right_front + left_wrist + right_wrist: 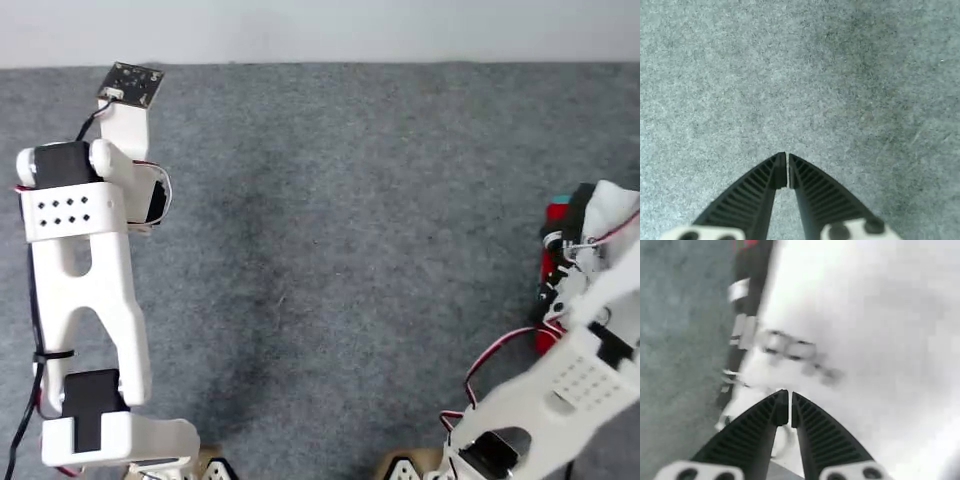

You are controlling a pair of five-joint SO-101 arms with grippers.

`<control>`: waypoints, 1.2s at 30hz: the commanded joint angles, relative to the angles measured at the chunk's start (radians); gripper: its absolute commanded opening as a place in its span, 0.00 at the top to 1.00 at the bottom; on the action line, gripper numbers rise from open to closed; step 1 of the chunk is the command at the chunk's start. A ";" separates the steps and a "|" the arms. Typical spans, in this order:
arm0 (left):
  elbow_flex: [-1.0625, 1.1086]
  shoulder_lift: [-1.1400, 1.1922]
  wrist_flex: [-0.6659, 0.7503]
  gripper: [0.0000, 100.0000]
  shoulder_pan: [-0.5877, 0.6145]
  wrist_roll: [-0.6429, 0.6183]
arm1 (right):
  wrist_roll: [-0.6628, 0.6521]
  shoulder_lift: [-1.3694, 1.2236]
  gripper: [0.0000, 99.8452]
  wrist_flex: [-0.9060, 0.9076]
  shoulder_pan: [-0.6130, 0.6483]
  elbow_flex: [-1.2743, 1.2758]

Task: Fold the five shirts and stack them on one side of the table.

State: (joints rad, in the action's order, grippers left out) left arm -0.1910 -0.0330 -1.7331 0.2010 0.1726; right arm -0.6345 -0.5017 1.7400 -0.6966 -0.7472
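A pile of shirts lies at the table's right edge: a white shirt (617,207) on top, with red cloth (554,216) and a bit of teal (577,196) showing beneath. My right arm (585,375) stands over this pile. The right gripper (789,411) is shut, its tips just above the white shirt (865,315), which has a dark print, beside a dark garment (752,280). No cloth is pinched. My left arm (75,250) stands at the far left. The left gripper (788,172) is shut and holds nothing, hovering over the bare grey table cover (800,75).
Grey felt-like cover (350,250) spreads over the whole table, with wide free room across the middle. A pale wall runs along the far edge (400,30). Red and white cables (500,350) hang off the right arm.
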 commanded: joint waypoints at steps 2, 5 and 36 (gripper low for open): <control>-0.008 -0.051 -0.021 0.98 -0.003 -0.003 | -0.009 0.061 0.99 -0.116 -0.085 -0.080; -0.008 -0.051 -0.021 0.98 -0.006 -0.003 | -0.009 -0.010 0.99 -0.231 -0.127 -0.080; 0.282 -0.723 0.026 0.98 -0.086 -0.055 | 0.061 0.274 0.99 0.058 0.099 -0.210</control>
State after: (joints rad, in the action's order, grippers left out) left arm 0.0806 -0.6713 -1.7331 0.1212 0.1603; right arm -0.5838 -0.4112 1.7553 -0.6506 -1.1262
